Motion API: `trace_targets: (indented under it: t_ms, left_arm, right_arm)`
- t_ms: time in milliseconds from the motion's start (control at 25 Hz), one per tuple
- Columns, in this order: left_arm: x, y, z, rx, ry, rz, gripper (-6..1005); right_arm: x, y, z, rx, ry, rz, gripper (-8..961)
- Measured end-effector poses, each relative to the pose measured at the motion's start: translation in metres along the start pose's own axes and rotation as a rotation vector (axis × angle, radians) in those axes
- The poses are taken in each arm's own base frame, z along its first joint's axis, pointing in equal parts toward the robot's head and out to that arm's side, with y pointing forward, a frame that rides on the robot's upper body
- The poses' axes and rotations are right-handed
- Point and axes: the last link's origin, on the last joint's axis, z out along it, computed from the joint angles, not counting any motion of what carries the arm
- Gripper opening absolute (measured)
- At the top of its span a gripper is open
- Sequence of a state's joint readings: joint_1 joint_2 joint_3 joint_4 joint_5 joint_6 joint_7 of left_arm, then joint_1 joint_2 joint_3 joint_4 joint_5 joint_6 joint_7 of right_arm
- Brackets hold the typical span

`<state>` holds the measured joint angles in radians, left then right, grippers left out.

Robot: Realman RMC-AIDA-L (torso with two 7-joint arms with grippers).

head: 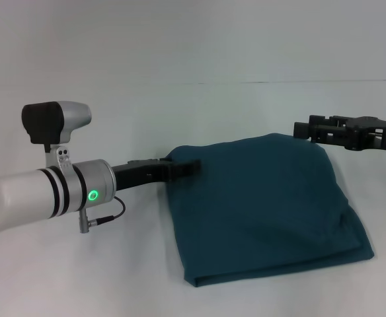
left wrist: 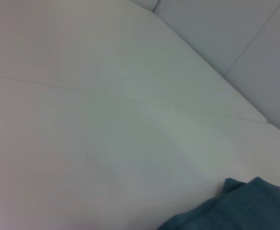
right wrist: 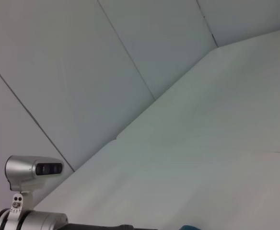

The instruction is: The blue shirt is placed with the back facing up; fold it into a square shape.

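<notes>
Head view: left gripper (head: 192, 167) at far-left corner of dark teal-blue cotton shirt (head: 266, 208), black fingers touching cloth edge; whether pinching fabric or pressed together, cannot tell. Right gripper (head: 305, 129) raised just above far-right corner of shirt, apart from cloth; finger spread cannot tell. Shirt folded into rough square bundle, plain side up, lying on white table (head: 114, 277), centre-right. Left wrist view: shirt corner (left wrist: 240, 206) on white surface. Right wrist view: left arm's silver wrist camera (right wrist: 32, 170) before pale wall panels (right wrist: 82, 72).
</notes>
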<state>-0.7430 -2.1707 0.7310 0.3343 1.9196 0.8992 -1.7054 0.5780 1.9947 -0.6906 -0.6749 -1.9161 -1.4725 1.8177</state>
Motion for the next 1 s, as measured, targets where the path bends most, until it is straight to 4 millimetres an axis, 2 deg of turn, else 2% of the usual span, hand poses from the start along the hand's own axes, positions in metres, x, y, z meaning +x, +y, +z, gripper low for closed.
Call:
trace_targets:
  t_ms: [280,400,600,1000]
  left_arm:
    - [0.0026,-0.0057,-0.0002,0.039,0.017,-0.012,769]
    - [0.0034,-0.0059,0.0005,0.044,0.016,-0.009,541]
    - [0.0044,-0.0058,0.0006,0.044,0.016,-0.007,325]
    - [0.0083,-0.0047,0.0018,0.041,0.019,0.001,119]
  right_arm:
    - [0.0011,0.0006,0.0015,-0.001,0.001,0.001,752]
    - [0.0009,0.0005,0.0027,0.001,0.001,0.002,752]
    - [0.0005,0.0001,0.0026,0.004,-0.001,0.002,752]
    - [0.0013,-0.0023,0.0037,0.021,-0.003,0.002,752]
